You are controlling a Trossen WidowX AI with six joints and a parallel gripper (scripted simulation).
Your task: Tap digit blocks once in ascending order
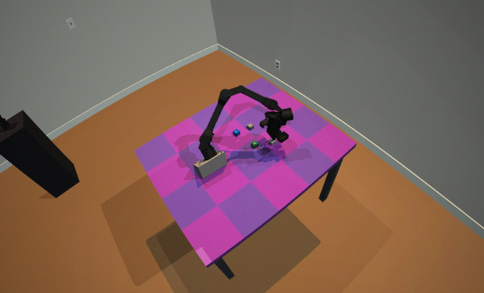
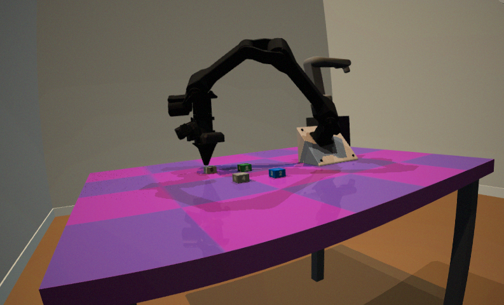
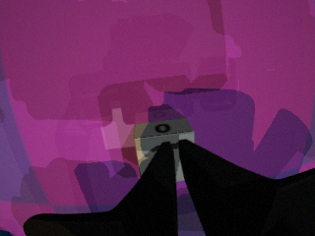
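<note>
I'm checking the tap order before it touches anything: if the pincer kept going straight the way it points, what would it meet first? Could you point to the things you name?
The pale block marked 0 (image 1: 272,142) (image 2: 210,169) (image 3: 163,129), right below the pincer's (image 2: 206,164) (image 3: 177,143) closed tips. Whether they already touch its top, I can't tell.

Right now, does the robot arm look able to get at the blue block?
Probably yes. The blue block sits nearer the arm's base than the gripper does, and nothing covers it, though neighbouring blocks mean it should cross above them.
</note>
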